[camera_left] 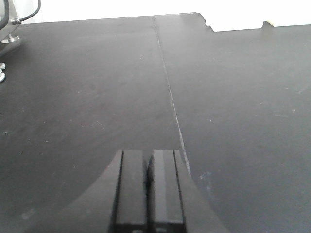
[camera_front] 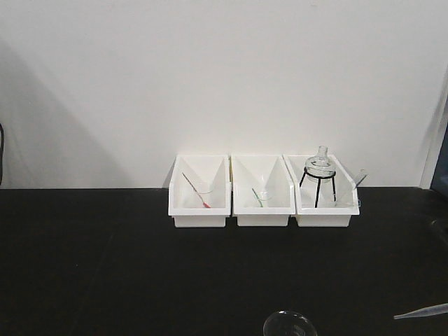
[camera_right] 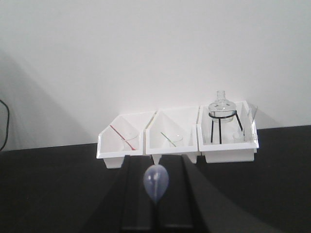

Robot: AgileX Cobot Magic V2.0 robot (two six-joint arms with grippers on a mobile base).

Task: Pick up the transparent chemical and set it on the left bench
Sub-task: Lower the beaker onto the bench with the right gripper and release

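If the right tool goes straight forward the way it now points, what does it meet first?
The right tool, holding the pipette, probably meets the middle white bin first, across bare bench; depth unclear.

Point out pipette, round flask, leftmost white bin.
pipette (camera_right: 156, 180): right wrist view, on its bulb.
round flask (camera_front: 320, 166): front view, on its glass belly.
leftmost white bin (camera_front: 199, 218): front view, on its front wall.

Diffuse light, no hard glare. White wall (camera_front: 224, 77) is bright, with a soft grey shadow across its left side in the front and right wrist views. Desk (camera_front: 105, 266) is matte black, nearly crushed, with little texture. White bins (camera_front: 263, 203) are slightly blown out, edges soft. Left wrist view: top strip clipped white, faint sheen on desk, left pincer (camera_left: 148, 156) blurry near the lens. Right wrist view: pipette (camera_right: 155, 183) out of focus.
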